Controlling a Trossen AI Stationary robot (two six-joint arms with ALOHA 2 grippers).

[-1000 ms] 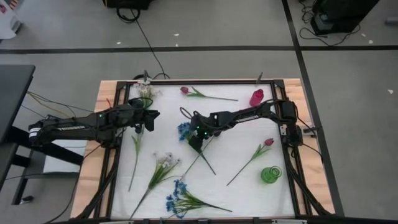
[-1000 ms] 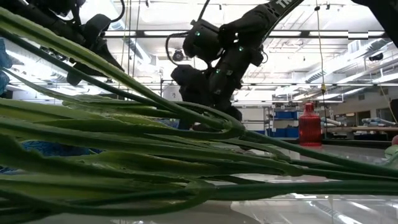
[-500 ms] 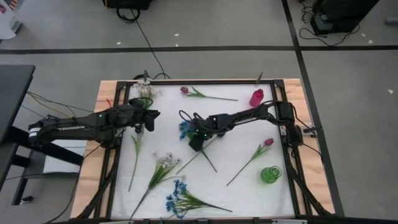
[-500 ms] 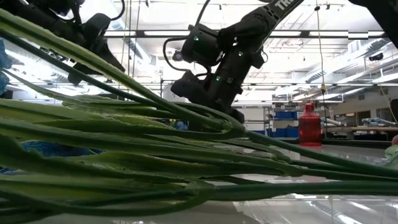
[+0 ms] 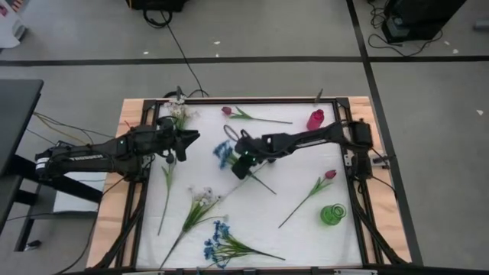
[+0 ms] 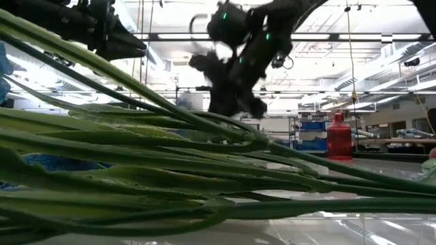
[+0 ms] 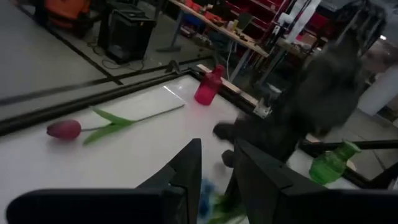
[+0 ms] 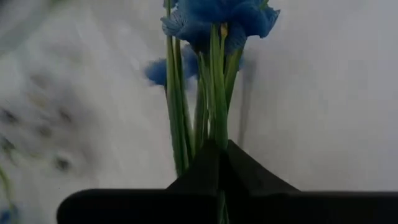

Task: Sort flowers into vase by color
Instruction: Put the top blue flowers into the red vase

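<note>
Mid-table, right hand [image 5: 241,163] clamping blue flowers [image 5: 224,154]

The flower bunch [image 8: 214,25] in the black right gripper [image 8: 219,163] is blue with green stems. One vase [image 5: 315,120] is pink-red. The other vase [image 5: 332,215] is green. The table [image 5: 290,229] is white.

no readable text, labels, numbers

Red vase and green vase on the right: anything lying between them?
Yes. In the high view a red-bud flower lies on the mat between the red vase and the green vase, touching neither.
</note>
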